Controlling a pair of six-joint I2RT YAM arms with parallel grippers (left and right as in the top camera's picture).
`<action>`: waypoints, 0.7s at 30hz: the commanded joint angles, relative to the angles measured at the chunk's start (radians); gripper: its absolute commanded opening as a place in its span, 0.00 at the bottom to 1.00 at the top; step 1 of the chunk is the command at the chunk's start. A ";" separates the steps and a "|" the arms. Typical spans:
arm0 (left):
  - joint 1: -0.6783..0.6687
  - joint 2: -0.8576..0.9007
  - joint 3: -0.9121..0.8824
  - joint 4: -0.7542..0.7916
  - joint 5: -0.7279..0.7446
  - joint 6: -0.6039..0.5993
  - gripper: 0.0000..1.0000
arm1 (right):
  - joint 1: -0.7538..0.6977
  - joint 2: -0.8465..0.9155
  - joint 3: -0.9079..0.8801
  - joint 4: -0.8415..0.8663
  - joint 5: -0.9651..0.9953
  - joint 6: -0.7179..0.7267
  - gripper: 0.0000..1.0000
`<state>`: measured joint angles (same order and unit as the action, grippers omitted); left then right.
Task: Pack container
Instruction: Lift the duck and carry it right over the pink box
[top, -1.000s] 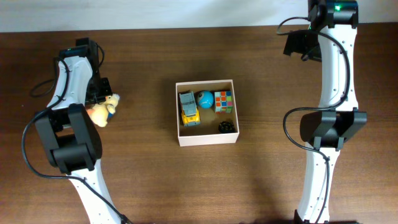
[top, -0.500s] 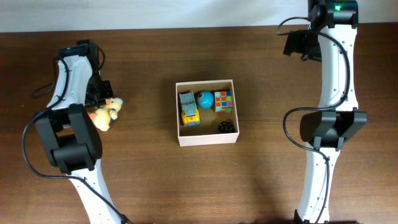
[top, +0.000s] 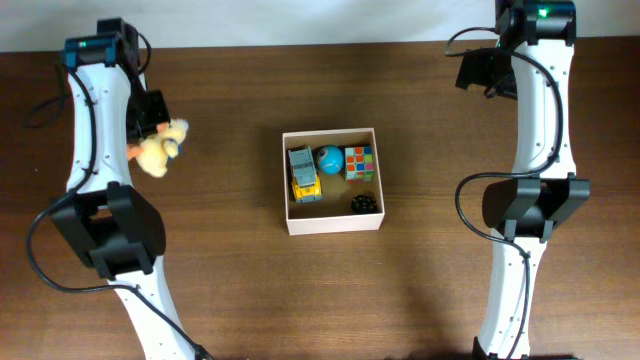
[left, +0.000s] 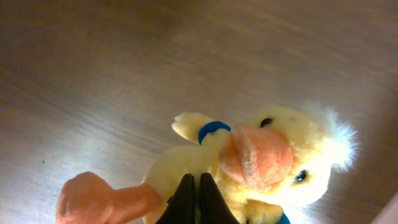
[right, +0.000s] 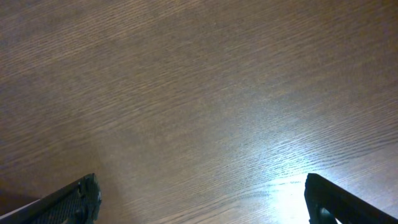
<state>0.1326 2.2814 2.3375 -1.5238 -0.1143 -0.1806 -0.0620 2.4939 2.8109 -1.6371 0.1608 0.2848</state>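
The container (top: 332, 220), a square shallow box with white walls and a tan inside, sits mid-table. It holds a yellow and grey toy truck (top: 303, 174), a blue ball (top: 330, 158), a colour cube (top: 360, 162) and a small black toy (top: 366, 204). My left gripper (top: 148, 125) is shut on a yellow plush duck (top: 157, 148) and holds it above the table, left of the box. In the left wrist view the fingers (left: 194, 190) pinch the duck's body (left: 261, 158). My right gripper (right: 202, 193) is open and empty over bare wood at the far right.
The brown wooden table (top: 240, 290) runs under both arms. A pale wall strip (top: 300, 20) lines the far edge. The right arm's base (top: 443, 359) stands right of the box.
My left gripper has lifted the plush duck off the table and carried it toward the far edge. The right arm has not moved.
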 joint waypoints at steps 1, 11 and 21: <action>-0.057 -0.019 0.075 -0.021 0.088 0.062 0.02 | 0.003 0.015 0.004 0.003 0.016 0.005 0.99; -0.335 -0.019 0.165 -0.097 0.112 0.244 0.02 | 0.003 0.015 0.004 0.003 0.016 0.005 0.99; -0.631 -0.019 0.166 -0.102 0.108 0.288 0.02 | 0.003 0.015 0.004 0.003 0.016 0.005 0.99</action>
<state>-0.4507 2.2814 2.4798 -1.6199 -0.0135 0.0761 -0.0620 2.4939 2.8109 -1.6367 0.1608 0.2840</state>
